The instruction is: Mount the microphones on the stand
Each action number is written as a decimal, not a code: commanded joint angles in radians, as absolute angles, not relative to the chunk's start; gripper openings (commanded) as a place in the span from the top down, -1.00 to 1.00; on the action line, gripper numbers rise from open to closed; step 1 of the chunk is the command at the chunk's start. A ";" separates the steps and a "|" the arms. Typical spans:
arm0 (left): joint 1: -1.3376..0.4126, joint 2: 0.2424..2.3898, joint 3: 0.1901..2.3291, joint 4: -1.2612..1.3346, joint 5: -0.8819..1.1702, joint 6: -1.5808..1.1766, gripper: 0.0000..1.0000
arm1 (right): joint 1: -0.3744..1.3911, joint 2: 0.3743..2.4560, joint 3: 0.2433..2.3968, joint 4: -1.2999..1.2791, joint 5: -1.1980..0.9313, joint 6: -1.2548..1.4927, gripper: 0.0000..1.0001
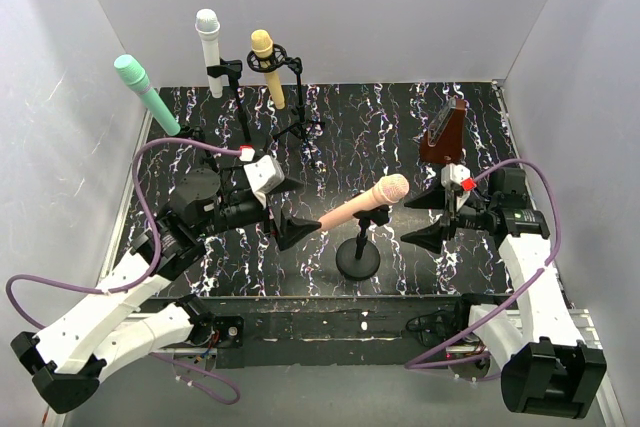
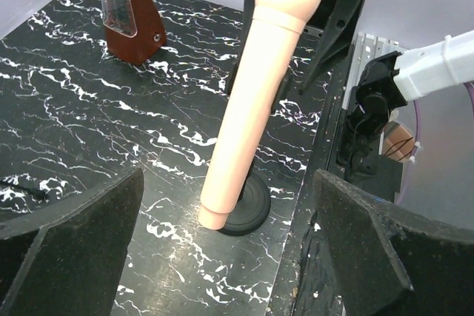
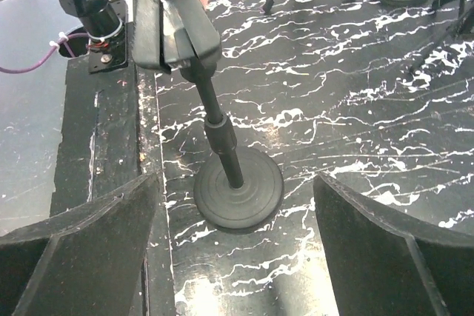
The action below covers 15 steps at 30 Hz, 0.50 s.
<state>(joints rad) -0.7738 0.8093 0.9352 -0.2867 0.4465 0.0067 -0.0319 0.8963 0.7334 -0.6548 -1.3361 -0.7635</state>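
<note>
- The pink microphone sits tilted in the clip of a round-based stand near the front middle of the table, head raised to the right.
- The left gripper is spread wide on either side of that microphone's lower end, apart from it.
- The right gripper is spread wide too, just right of the stand, holding nothing.
- The green microphone, white microphone and yellow microphone sit on stands at the back left.
- A brown metronome stands at the back right.
</note>
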 commanded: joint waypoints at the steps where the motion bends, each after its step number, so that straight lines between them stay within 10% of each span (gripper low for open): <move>1: -0.770 0.801 0.922 -0.278 0.391 -0.060 -0.96 | -0.080 0.867 0.700 -0.666 -1.354 -0.791 -0.84; 15: -0.770 0.798 0.881 -0.222 0.331 -0.121 -0.96 | -0.161 0.893 0.706 -0.722 -1.328 -0.877 -0.82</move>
<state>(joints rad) -0.7738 0.8047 0.8871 -0.2501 0.3618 -0.1074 -0.1570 0.8909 0.6907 -0.6933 -1.3258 -0.8303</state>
